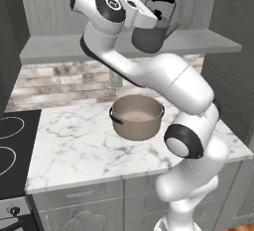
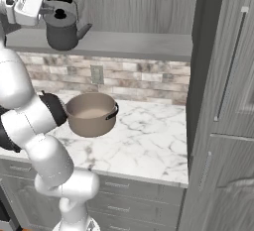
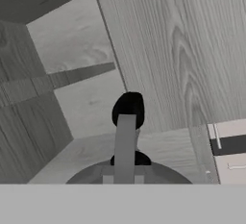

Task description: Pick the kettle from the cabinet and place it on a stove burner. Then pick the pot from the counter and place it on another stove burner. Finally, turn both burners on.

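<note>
- Grey wood-grain cabinet (image 1: 208, 41) panelling backs an open flat shelf above a brick backsplash (image 1: 59, 81) that carries a wall outlet (image 2: 96, 74).
- White marble counter (image 1: 74, 145) with grey veins runs below, with grey drawer fronts (image 1: 79, 198) under it.
- At the left edge of the left base view, the black glass stovetop (image 1: 12, 150) shows white burner rings (image 1: 10, 127).
- Dark grey kettle (image 2: 62, 32) is at shelf level; whether its base touches the shelf cannot be told.
- The gripper (image 2: 47, 8) is clenched on the kettle's arched black handle, at the handle's left end in the right base view.
- In the hand view the handle runs up the middle over the knobbed lid.
- The tan pot (image 1: 136, 117) stands upright on the counter, below the kettle, near the backsplash.
</note>
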Robot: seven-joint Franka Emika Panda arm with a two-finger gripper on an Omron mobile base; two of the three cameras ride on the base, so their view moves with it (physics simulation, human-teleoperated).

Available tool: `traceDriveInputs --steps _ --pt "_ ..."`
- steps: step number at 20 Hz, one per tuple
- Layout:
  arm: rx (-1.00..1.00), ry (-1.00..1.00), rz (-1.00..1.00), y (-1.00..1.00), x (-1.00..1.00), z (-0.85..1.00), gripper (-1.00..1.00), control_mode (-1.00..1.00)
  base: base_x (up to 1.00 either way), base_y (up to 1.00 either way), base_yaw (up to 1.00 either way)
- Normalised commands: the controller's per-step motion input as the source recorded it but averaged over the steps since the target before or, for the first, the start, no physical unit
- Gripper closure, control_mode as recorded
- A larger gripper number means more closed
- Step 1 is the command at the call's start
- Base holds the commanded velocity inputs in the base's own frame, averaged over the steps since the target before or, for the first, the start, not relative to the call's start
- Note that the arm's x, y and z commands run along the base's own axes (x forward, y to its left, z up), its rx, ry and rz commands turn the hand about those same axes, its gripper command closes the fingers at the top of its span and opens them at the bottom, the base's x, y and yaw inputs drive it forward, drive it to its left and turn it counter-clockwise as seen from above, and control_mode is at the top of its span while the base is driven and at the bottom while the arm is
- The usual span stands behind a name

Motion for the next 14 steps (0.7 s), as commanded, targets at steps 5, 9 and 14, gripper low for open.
traceDriveInputs --steps 5,9,14 --pt "0.06 -0.05 0.00 -0.10 -0.41 -0.05 1.00 -1.00 0.00 0.00 0.00" --pt "0.05 -0.10 0.00 -0.14 -0.33 -0.20 1.00 -1.00 0.00 0.00 0.00" --pt "0.03 -0.14 0.00 -0.16 -0.36 -0.22 1.00 -1.00 0.00 0.00 0.00"
